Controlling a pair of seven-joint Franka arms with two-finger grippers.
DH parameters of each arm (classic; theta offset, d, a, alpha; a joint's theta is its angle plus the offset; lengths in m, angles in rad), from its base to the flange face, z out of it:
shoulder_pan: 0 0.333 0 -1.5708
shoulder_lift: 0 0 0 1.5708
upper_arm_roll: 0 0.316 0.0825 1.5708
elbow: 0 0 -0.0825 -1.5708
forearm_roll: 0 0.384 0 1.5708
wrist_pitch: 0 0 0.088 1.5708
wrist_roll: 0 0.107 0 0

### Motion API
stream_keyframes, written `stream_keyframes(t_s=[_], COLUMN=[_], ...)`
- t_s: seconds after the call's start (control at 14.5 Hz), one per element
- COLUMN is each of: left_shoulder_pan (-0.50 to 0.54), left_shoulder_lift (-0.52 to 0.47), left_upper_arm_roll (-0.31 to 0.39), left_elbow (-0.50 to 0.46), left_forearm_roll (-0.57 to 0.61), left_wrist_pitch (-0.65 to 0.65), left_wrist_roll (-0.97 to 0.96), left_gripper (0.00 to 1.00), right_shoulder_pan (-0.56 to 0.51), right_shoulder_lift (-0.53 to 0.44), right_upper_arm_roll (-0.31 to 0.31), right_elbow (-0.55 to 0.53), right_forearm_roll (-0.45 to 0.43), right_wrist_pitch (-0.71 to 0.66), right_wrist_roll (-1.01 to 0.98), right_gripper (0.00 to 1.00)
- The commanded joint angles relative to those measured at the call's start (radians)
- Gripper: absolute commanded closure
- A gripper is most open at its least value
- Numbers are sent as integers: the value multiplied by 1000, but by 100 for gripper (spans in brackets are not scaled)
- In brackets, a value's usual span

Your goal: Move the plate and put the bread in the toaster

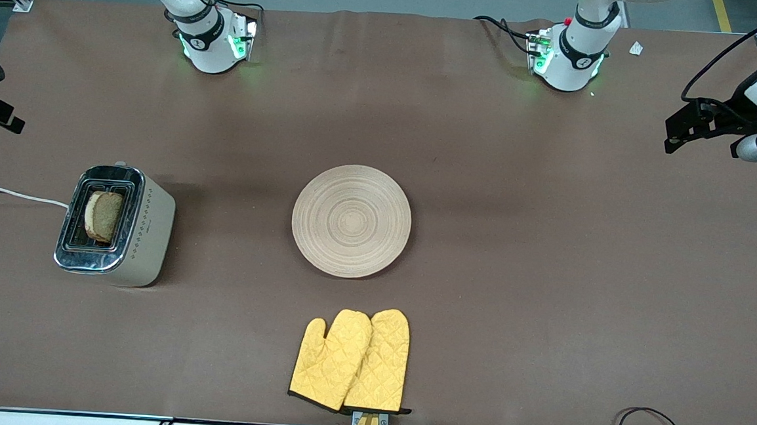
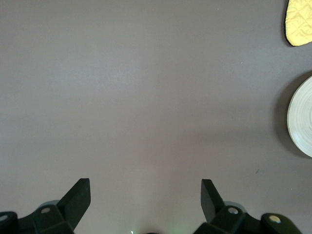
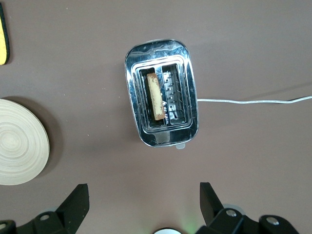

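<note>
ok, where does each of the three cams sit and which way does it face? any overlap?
Front: high across the table, facing both arm bases; shows the toaster, plate and oven mitts.
Left wrist: on the left arm, looking down at the bare table; left gripper open, its fingers in frame.
Right wrist: on the right arm, looking down over the toaster with the bread in a slot; right gripper open.
Shared: plate edge and a mitt show in both wrist views.

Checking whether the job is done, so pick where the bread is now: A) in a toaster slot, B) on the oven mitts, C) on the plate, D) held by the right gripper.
A: the bread stands in one slot of the toaster, and the plate is bare.
</note>
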Motion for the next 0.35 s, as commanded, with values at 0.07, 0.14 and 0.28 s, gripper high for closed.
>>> stream_keyframes(t_s=[0.07, 0.14, 0.28], left_shoulder_pan=[-5, -5, -4], left_shoulder_lift=[3, 3, 3], left_upper_arm_roll=[-2, -2, -2], left_elbow=[23, 23, 23], left_forearm_roll=[-13, -15, -16], left_wrist_pitch=[-45, -46, -48], left_wrist_roll=[12, 14, 14], left_gripper=[0, 0, 0], right_shoulder_pan=[16, 14, 16], right_shoulder_lift=[-131, -127, -127], right_upper_arm_roll=[11, 10, 10], right_elbow=[-225, -220, -211], right_forearm_roll=[8, 9, 9], right_wrist_pitch=[126, 124, 118], right_wrist_roll=[-8, -6, -5], right_gripper=[0, 0, 0])
